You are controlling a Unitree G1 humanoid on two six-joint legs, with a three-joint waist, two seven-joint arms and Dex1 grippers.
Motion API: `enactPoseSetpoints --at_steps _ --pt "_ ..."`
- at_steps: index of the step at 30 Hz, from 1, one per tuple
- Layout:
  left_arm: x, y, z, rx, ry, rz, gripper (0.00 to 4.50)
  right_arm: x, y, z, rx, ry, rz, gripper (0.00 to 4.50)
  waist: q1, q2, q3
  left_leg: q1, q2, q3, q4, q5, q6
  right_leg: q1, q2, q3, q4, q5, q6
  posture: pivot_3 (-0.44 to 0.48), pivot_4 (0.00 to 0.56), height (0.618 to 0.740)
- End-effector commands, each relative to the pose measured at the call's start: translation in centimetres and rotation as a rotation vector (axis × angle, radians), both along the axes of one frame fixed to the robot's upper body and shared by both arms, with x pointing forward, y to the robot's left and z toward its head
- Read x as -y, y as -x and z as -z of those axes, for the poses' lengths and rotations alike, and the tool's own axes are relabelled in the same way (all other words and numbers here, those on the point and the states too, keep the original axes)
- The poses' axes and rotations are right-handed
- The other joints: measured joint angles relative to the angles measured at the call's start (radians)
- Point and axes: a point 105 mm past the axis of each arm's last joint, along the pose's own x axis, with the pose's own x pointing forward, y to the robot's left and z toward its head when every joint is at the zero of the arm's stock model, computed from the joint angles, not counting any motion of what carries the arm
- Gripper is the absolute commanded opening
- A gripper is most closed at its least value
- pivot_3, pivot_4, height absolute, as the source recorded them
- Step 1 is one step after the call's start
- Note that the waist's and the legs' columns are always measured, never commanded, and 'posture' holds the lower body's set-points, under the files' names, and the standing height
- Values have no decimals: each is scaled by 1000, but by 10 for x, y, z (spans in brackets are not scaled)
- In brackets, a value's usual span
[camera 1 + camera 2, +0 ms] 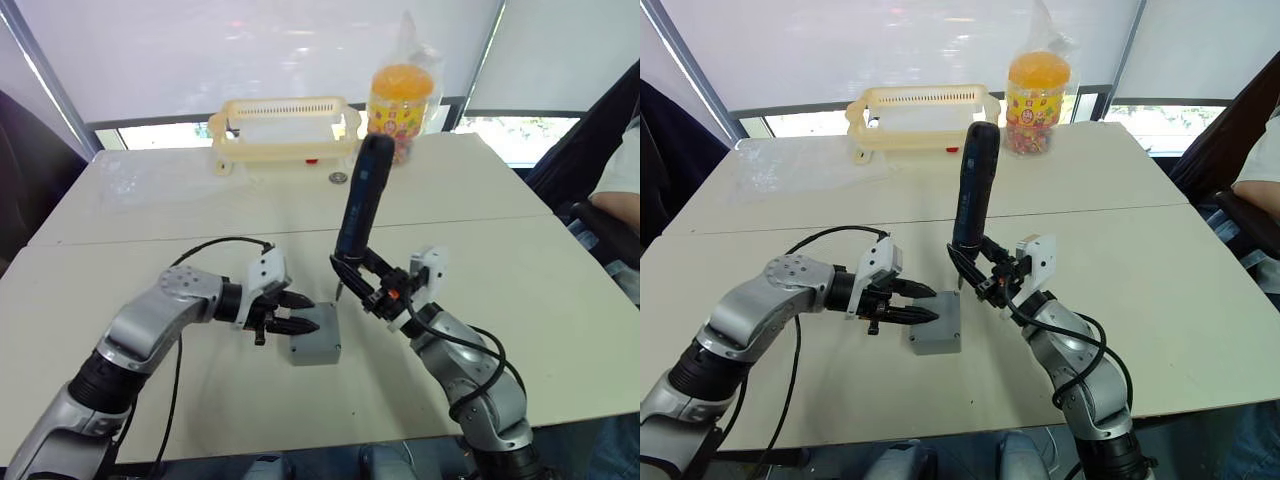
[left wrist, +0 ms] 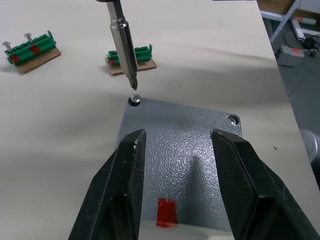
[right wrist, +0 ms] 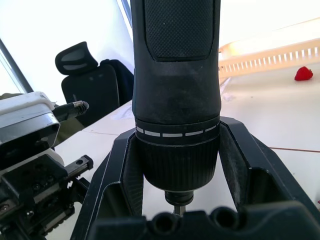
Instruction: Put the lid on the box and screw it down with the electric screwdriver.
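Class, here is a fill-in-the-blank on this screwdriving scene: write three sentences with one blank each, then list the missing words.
1. The right gripper is shut on the electric ____.
2. The screwdriver's bit hangs just above a ____ sitting in a corner hole of the lid.
3. The left gripper reaches over the lid with its fingers ____.
4. The mark on the side of the box is ____.

Missing words: screwdriver; screw; open; red
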Motion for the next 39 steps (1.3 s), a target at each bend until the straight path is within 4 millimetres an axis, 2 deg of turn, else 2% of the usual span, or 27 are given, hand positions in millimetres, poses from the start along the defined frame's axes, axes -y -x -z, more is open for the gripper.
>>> enactPoseSetpoints --at_steps 1,13,24,34,39 --pt "1 0 -1 27 -3 8 2207 -3 8 -22 93 -40 -15 1727 0 0 0 0 0 0 0 0 0 0 0 0 0 0 0 0 150 740" --pt "3 3 9 16 -28 19 2207 -4 10 -16 78 -30 -16 1727 1 0 0 0 0 0 0 0 0 0 0 0 0 0 0 0 150 740" --pt "7 6 8 15 -23 22 2207 -3 6 -9 66 -25 0 1727 1 0 0 0 0 0 0 0 0 0 0 0 0 0 0 0 150 740" --pt "6 7 11 4 -27 15 2207 -2 8 -29 108 -50 -10 1727 1 0 0 1 0 0 0 0 0 0 0 0 0 0 0 0 150 740" --pt "8 8 10 5 -24 18 2207 -4 8 -31 114 -51 -14 1727 1 0 0 1 0 0 0 0 0 1 0 0 0 0 0 0 150 740"
